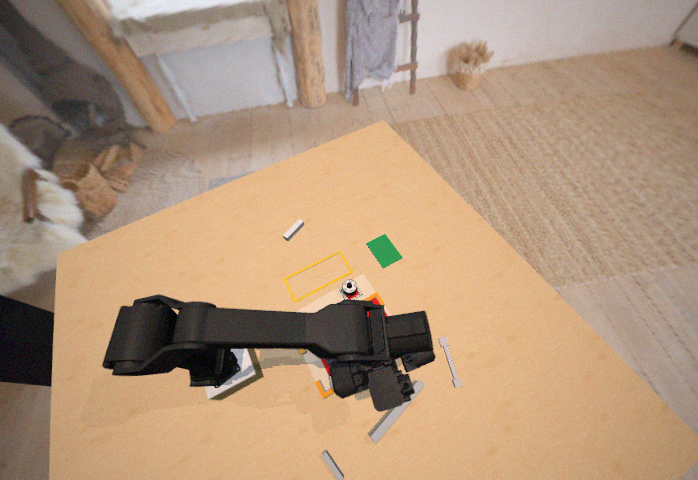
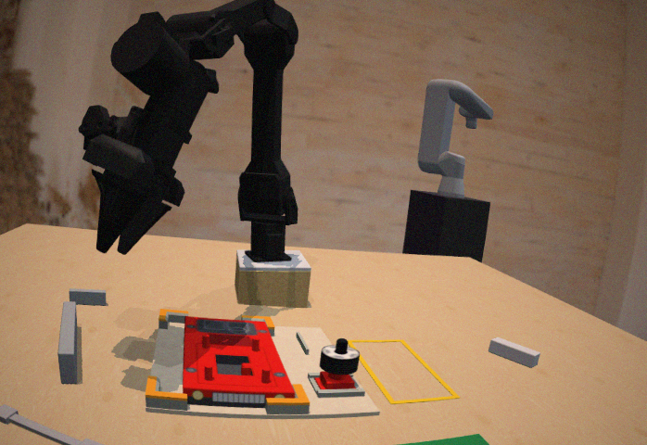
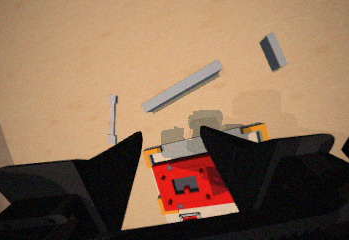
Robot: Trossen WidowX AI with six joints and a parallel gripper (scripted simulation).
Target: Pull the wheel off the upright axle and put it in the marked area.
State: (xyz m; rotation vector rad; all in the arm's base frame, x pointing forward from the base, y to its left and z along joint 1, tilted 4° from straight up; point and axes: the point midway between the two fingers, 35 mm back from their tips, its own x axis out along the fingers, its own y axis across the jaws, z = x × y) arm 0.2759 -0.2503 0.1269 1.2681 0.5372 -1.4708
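The gripper [image 2: 120, 247] hangs above the table [image 2: 492, 314], jaws partly apart, holding and touching nothing; the red board [image 3: 194, 182] lies directly below them.

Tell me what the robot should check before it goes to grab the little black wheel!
1. Wheel on its upright axle: ok, it sits there with the axle tip poking out the top.
2. Pincer open and holding nothing: ok, fingers apart, nothing between them.
3. Pincer lined up over the wheel: not ok, it hangs high over the red board's far side, away from the wheel.
4. Yellow marked area free for the wheel: ok, nothing lies inside the outline.
5. Wheel seen by the wrist camera: not ok, that view shows only the red board and grey bars.
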